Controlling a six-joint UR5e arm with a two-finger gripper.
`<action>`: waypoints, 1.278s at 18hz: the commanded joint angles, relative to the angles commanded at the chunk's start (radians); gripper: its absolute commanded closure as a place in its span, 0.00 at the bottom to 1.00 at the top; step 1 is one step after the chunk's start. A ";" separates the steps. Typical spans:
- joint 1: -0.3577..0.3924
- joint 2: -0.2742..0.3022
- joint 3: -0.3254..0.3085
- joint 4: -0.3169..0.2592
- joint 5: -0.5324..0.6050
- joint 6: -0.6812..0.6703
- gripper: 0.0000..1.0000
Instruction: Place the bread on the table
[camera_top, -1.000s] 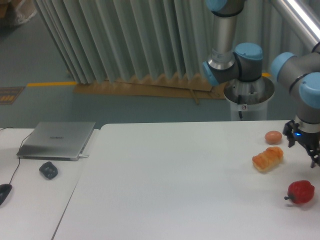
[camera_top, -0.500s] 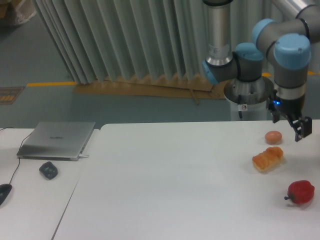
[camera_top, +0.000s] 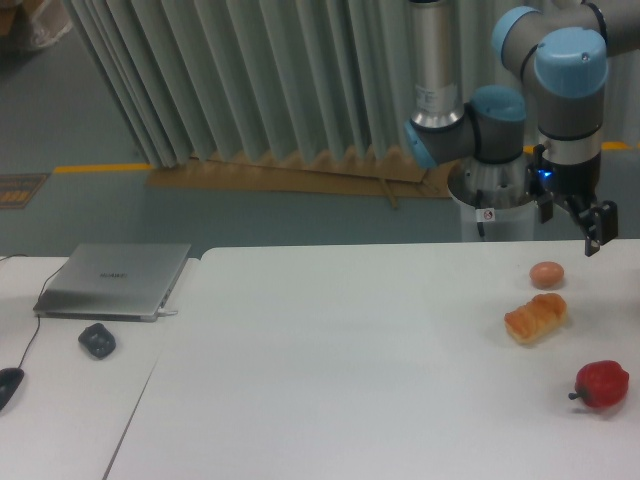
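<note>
Surface (camera_top: 330, 380): white tabletop filling the lower frame; everything listed below except the arm rests on it or on the adjoining white top at lower left.
Arm: upper right of frame, raised clear of the surface.
Gripper (camera_top: 570, 218): hangs above and slightly right of the items; fingers appear spread, holding nothing.
Laptop (camera_top: 115, 280): closed, silver, left of frame on the adjoining top, well apart from the task items.
Bread (camera_top: 536, 317): lies flat on the surface at right of frame, long axis tilted; task looks complete.
Bread, handling: probably light, stiff, a lumpy crust giving fair grip; best taken across its narrow middle.
Red pepper (camera_top: 601, 384): lower right, near the bread, apart.
Egg (camera_top: 546, 274): tan-orange, just above the bread, apart; the closest obstacle to any regrasp.
Dark object (camera_top: 97, 341): small, below the laptop.
</note>
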 joint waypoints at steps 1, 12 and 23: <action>0.000 0.000 0.003 0.000 0.002 -0.003 0.00; 0.017 0.000 -0.028 0.006 0.127 0.009 0.00; -0.018 0.020 -0.029 -0.005 0.063 -0.017 0.00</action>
